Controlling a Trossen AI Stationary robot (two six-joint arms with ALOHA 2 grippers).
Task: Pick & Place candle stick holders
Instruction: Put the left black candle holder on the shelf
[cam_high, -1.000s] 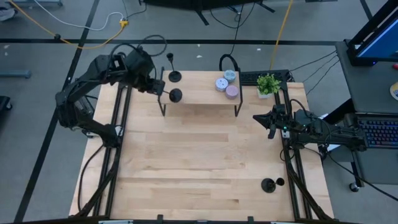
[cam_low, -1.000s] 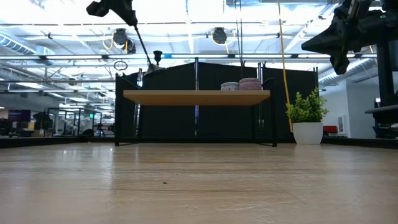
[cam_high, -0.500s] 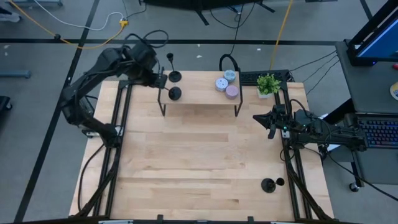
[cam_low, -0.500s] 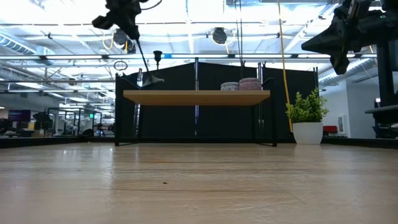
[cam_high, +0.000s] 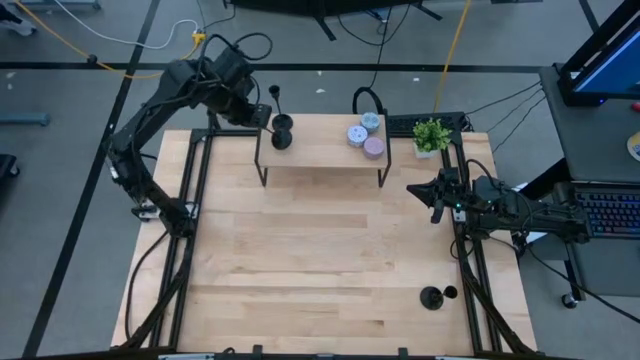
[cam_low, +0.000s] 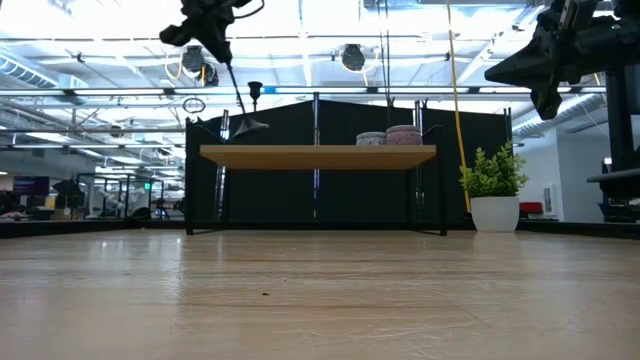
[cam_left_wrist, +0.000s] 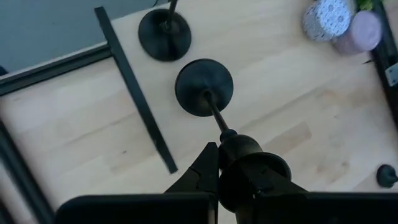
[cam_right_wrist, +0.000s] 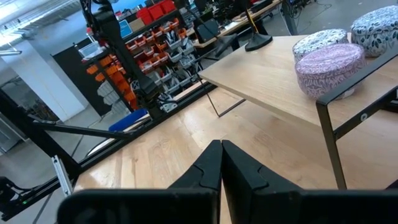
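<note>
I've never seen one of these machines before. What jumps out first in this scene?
The left gripper, shut on a black candle stick holder, carries it tilted over the left end of a small raised wooden shelf, beside a second holder already standing there. The right gripper waits shut at the table's right edge, and another holder sits near the table's front right corner.

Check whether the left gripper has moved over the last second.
Yes. The left gripper, shut on a candle stick holder, has carried it from the shelf's front edge toward the back, beside the holder already standing there.
</note>
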